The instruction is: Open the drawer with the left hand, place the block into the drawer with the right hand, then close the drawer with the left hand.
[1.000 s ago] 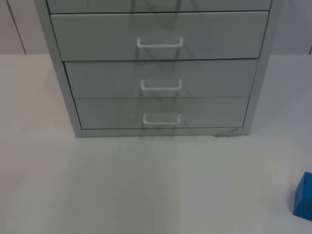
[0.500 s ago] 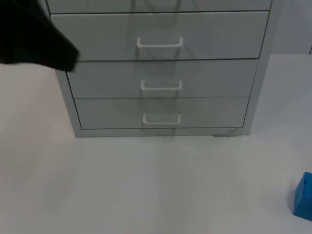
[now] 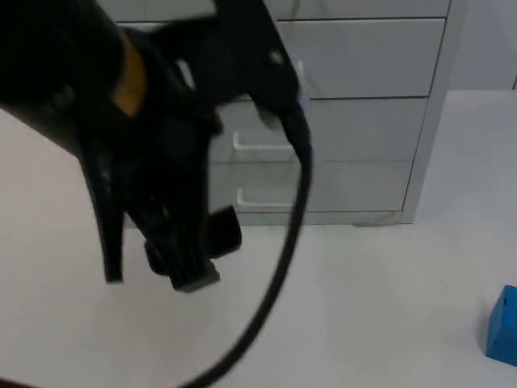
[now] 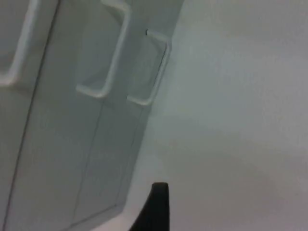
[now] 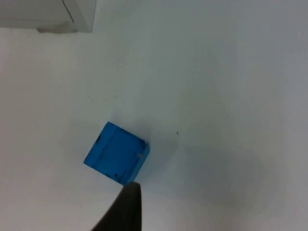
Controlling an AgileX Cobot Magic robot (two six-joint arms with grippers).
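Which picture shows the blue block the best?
The right wrist view is best: the whole blue block lies on the white table, apart from the drawer cabinet. The top view catches just part of the block at the picture's right edge. The left wrist view looks at the drawers instead.

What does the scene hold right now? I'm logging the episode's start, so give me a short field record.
drawer unit: grey drawer cabinet at the table's far side, all visible drawers shut
handles: white bar handles on the drawer fronts
block: blue block on the white table, right of the cabinet, apart from it
left gripper: above the table before the cabinet's left part
right arm: waits, wrist camera over the block
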